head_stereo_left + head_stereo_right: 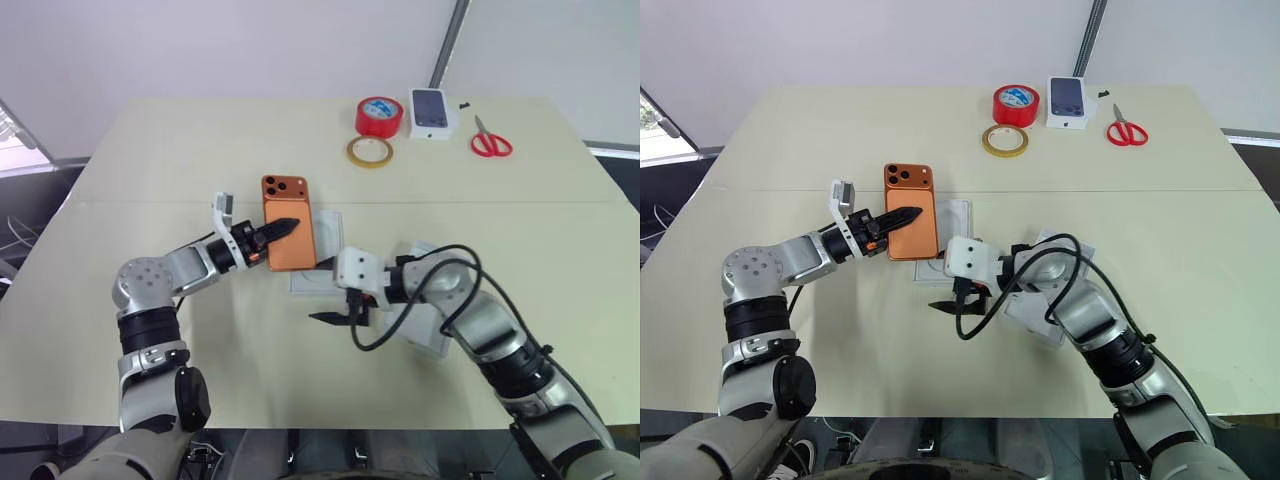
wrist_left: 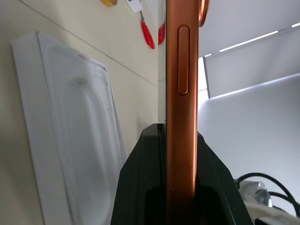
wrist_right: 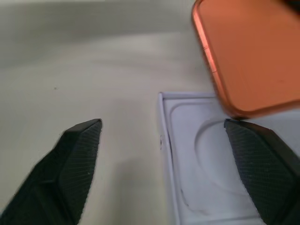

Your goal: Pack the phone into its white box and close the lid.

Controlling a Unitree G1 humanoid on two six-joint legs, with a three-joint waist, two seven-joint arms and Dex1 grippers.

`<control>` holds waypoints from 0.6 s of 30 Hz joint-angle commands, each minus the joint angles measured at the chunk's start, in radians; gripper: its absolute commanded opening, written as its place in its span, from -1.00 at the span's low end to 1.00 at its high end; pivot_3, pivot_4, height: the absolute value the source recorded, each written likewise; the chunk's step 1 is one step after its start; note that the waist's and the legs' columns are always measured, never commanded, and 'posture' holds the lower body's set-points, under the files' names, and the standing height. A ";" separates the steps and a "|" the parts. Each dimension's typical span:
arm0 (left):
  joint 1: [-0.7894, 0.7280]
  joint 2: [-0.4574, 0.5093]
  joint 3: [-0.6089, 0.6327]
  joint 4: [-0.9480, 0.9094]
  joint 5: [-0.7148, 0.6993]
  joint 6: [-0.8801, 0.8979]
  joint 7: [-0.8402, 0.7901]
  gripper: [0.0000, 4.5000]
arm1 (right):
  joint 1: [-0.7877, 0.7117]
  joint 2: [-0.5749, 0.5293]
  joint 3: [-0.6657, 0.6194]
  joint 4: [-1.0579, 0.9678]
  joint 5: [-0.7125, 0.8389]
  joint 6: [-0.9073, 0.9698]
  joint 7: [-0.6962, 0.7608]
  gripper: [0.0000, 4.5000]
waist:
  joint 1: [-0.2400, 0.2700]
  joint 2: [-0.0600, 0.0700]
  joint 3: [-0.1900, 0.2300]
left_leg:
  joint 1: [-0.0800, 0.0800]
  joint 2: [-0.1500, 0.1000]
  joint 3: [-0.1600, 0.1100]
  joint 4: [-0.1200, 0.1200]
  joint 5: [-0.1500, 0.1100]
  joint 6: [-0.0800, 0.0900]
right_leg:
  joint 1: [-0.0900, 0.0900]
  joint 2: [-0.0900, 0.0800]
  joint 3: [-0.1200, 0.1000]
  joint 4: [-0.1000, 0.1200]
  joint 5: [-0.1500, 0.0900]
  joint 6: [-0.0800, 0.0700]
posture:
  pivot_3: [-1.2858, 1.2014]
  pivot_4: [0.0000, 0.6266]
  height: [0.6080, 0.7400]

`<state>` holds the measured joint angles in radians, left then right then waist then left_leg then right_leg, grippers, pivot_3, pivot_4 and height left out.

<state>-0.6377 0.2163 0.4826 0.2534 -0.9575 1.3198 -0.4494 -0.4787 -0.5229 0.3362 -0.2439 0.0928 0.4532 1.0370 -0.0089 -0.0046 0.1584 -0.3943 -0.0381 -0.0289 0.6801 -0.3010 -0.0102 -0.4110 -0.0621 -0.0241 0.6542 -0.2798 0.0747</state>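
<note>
A: Where's the phone (image 1: 289,236)?
B: Centre of the frame, clamped edge-on by the left end effector (image 1: 283,228), held above a white insert (image 1: 322,262) with an oval recess on the worktop (image 1: 150,160).
A: And the right end effector (image 1: 345,312)?
B: Just below, fingers spread wide, gripping nothing.
A: Anything else?
B: Upper right: red tape (image 1: 379,117), a yellow roll (image 1: 369,151), a small box (image 1: 431,113), scissors (image 1: 489,140).

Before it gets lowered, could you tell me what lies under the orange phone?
The phone, clamped in the left tool, hangs over a white insert with an oval recess; part of the insert is covered.
</note>
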 commanded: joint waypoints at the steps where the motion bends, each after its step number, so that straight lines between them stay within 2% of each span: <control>1: -0.008 0.003 -0.022 -0.017 -0.016 -0.003 -0.010 -1.00 | 0.000 -0.054 -0.123 0.019 0.062 -0.022 0.008 0.84 | 0.000 0.000 0.000 | 0.000 0.000 0.000 0.000 0.000 0.000 | 0.000 0.000 0.000 -0.001 0.000 0.000 | 0.03 -0.52 1.00; 5: 0.007 -0.019 -0.029 -0.010 -0.020 -0.003 0.005 -1.00 | 0.006 -0.116 -0.204 0.153 0.040 -0.115 -0.034 0.84 | 0.001 0.000 0.000 | 0.000 0.000 0.000 0.000 0.000 0.000 | 0.001 0.000 0.000 -0.002 0.000 0.000 | 0.03 -0.52 1.00; 11: 0.046 -0.061 -0.045 -0.047 -0.020 -0.005 0.053 -1.00 | -0.002 -0.094 -0.226 0.241 0.036 -0.193 -0.082 0.84 | -0.005 0.000 0.000 | 0.000 0.001 0.000 -0.001 0.000 0.000 | 0.000 0.000 0.000 -0.001 0.000 0.000 | 0.03 -0.52 1.00; 18: 0.039 -0.048 -0.084 -0.045 0.014 -0.011 0.089 0.45 | 0.015 -0.072 -0.205 0.231 0.028 -0.204 -0.107 0.86 | -0.001 0.000 0.000 | 0.000 0.000 0.000 -0.001 0.000 0.000 | 0.001 0.000 0.000 -0.001 0.000 0.000 | 0.03 -0.52 1.00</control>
<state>-0.5912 0.1536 0.4059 0.2284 -0.9512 1.3162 -0.3663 -0.4633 -0.5991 0.1384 0.0143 0.1208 0.2627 0.9376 -0.0096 -0.0050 0.1587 -0.3933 -0.0377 -0.0287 0.6791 -0.3006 -0.0107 -0.4095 -0.0618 -0.0241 0.6529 -0.2797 0.0747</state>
